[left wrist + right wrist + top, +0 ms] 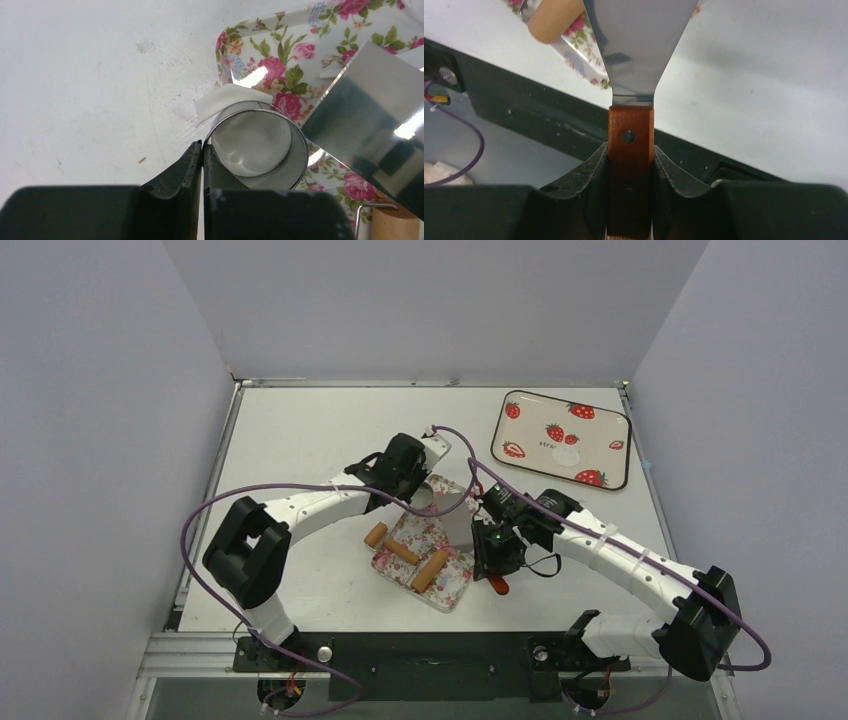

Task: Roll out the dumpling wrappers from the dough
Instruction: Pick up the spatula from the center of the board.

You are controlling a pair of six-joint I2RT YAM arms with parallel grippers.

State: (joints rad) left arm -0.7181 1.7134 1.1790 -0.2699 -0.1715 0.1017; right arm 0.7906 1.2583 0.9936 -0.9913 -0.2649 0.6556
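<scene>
Starting at the left of the overhead view, your left gripper is pinched tight on the wall of the metal ring, with one finger outside and one inside. That ring stands on the upper corner of the floral tray. The dough lies flattened inside the ring, and a thin white flap sticks out past the rim at its upper left. Lower on the same tray lies the wooden roller. Just right of the ring, the spatula blade slants over the tray. Your right gripper is clamped on the spatula's red handle, its jaws held partly apart by it. At upper right, the strawberry tray carries one pale dumpling wrapper.
</scene>
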